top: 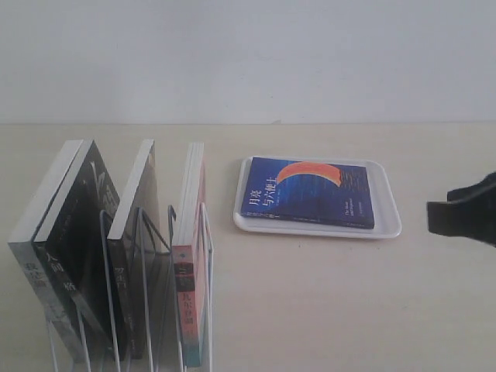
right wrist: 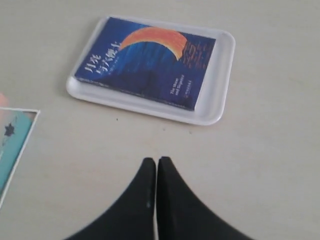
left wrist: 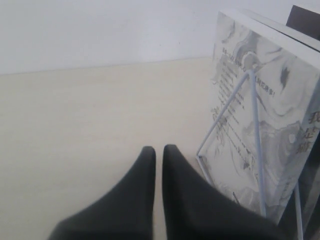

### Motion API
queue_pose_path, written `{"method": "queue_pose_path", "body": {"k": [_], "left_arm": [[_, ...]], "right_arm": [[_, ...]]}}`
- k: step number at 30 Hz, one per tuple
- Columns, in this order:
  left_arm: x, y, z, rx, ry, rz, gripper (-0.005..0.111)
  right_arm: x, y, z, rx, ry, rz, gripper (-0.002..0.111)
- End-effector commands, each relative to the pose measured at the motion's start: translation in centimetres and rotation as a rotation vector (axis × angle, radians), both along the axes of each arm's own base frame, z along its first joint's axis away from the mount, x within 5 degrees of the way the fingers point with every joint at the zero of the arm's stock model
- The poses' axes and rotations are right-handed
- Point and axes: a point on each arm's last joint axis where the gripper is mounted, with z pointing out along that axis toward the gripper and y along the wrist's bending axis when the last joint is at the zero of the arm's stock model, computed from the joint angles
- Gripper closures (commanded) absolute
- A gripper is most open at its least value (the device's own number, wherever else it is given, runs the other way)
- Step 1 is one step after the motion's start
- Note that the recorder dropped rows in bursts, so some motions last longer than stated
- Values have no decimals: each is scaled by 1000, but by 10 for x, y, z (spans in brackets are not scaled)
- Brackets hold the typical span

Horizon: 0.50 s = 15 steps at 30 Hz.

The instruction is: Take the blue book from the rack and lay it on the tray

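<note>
The blue book (top: 310, 192) with its orange crescent lies flat, cover up, inside the white tray (top: 387, 225); the right wrist view shows the same blue book (right wrist: 145, 62) on the tray (right wrist: 222, 80). My right gripper (right wrist: 156, 161) is shut with nothing in it, hanging over bare table a short way from the tray. In the exterior view the right gripper (top: 435, 217) shows dark at the right edge. The wire rack (top: 147, 279) stands at the front left. My left gripper (left wrist: 159, 149) is shut and empty, beside the rack's wire loop (left wrist: 252, 145).
The rack holds several upright books: black-covered ones (top: 85, 232) at the left and a pink-spined one (top: 190, 256) at the right. A marbled grey book (left wrist: 260, 105) stands close to the left gripper. A pale wall runs behind the table.
</note>
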Motion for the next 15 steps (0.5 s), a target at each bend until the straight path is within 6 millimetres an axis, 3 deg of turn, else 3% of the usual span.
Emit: {"method": "queue_pose_path", "body": {"k": [1, 6, 15], "left_arm": [[0, 0, -1, -6, 2, 5, 102], [0, 0, -1, -6, 2, 5, 102], [0, 0, -1, -6, 2, 5, 102]], "right_arm": [[-19, -21, -11, 118, -154, -20, 108], [-46, -44, -26, 227, -304, -102, 108], [-82, -62, -57, 292, -511, -166, 108]]}}
